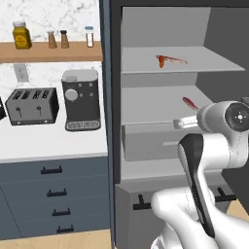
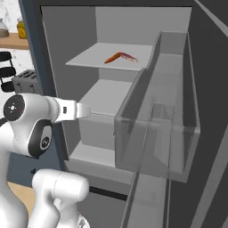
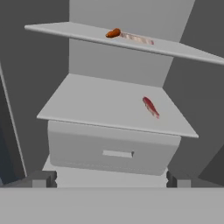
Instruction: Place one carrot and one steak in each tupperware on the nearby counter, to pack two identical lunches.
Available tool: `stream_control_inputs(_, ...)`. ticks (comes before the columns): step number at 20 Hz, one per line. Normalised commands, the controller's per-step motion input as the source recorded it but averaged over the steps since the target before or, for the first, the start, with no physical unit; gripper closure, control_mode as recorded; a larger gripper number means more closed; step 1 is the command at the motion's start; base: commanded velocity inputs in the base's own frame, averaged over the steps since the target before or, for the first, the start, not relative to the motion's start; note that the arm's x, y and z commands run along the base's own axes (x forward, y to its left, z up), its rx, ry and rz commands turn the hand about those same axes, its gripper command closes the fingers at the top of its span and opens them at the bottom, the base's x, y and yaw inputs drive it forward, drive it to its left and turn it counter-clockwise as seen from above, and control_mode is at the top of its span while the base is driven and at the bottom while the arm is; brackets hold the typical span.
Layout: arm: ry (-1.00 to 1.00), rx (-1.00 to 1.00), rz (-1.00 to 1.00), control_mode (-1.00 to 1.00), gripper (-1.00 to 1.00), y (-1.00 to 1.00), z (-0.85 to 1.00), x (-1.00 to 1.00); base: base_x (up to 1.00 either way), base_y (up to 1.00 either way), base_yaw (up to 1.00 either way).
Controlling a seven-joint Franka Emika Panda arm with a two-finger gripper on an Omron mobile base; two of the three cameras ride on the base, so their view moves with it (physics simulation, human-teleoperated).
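Carrot [image 3: 113, 33] lies on the upper shelf [image 3: 183, 50] of the open grey cabinet, a short orange stub with one steak [image 3: 136, 38] touching its end, a thin pale pink strip running off to the side. In the left base view the two almost blend into one reddish streak, so their edges are hard to separate there. A second steak [image 3: 150, 106] rests alone on the lower shelf [image 3: 87, 103], small, flat and darker red, lying at a slant toward the right part of that shelf. Below it sits a grey drawer [image 3: 113, 151] with a pale handle.

The tool [image 3: 111, 179] hangs in front of the drawer, its two dark fingertips [image 3: 41, 178] far apart at the picture's bottom corners, so it is open and holding nothing. Only the tips show; the rest is cut off.

The tabletop [image 1: 53, 141] to the left carries a toaster [image 1: 32, 106] and a coffee machine [image 1: 81, 99]. Possibly the cabinet's door [image 2: 156, 129] hides part of the lower shelf in the right base view.
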Motion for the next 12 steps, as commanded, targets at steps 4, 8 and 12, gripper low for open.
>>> stream_control_inputs(4, 0.00, 0.00, 0.00, 1.00, -1.00, 0.00, 0.00, 0.00, 0.24, -0.09, 0.00)
stream_control_inputs(8, 0.00, 0.00, 0.00, 1.00, -1.00, 0.00, 0.00, 0.00, 0.31, -0.17, 0.00)
stream_control_inputs(12, 0.00, 0.00, 0.00, 1.00, -1.00, 0.00, 0.00, 0.00, 0.14, -0.12, 0.00)
